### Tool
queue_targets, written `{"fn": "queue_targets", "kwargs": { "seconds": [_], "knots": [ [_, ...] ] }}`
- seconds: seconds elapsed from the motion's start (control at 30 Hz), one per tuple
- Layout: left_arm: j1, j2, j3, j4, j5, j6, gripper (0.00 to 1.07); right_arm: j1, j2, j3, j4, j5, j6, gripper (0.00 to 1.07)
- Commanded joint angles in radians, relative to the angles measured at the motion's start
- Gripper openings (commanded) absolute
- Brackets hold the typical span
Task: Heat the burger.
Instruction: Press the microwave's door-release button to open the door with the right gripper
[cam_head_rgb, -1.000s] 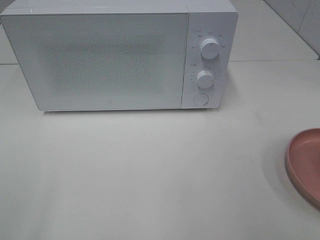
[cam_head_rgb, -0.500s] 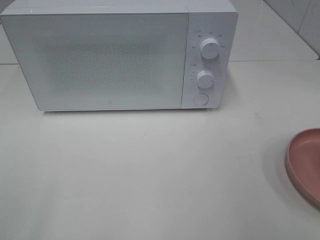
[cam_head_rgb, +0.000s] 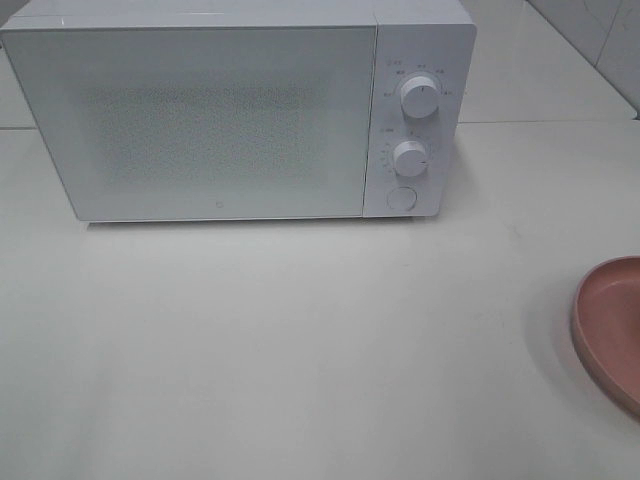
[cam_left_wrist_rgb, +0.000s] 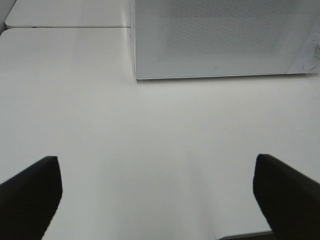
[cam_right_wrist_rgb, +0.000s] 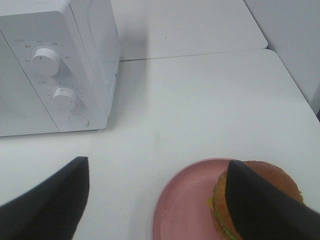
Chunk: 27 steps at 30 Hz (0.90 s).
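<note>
Table (cam_head_rgb: 300, 350) opens wide before microwave (cam_head_rgb: 200, 120); burger (cam_right_wrist_rgb: 282, 177) plated.

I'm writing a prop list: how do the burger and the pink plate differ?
The burger is golden-brown with green and yellow layers; the plate is plain pink. The burger is a thick stack; the plate is shallow with a low rim. The burger sits on the plate; the plate rests on the table. Both are round.

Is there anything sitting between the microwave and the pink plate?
No, only bare white tabletop separates the microwave from the pink plate; the right wrist view shows it.
</note>
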Motion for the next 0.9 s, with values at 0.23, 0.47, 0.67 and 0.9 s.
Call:
{"fn": "queue_targets", "kwargs": {
  "seconds": [0.23, 0.47, 0.67, 0.9],
  "knots": [
    [-0.004, -0.015, 0.004, -0.006, -0.011, 0.001, 0.95, -0.004, 0.087, -0.005, -0.005, -0.142, 0.003, 0.74],
    [-0.004, -0.015, 0.004, -0.006, -0.011, 0.001, 0.95, -0.004, 0.193, -0.005, -0.006, -0.208, 0.003, 0.74],
    [-0.004, -0.015, 0.004, -0.006, -0.011, 0.001, 0.95, -0.004, 0.261, -0.005, -0.006, -0.241, 0.003, 0.74],
    [-0.004, -0.015, 0.004, -0.006, -0.011, 0.001, 0.95, -0.004, 0.380, -0.005, -0.006, -0.351, 0.003, 0.74]
  ]
}}
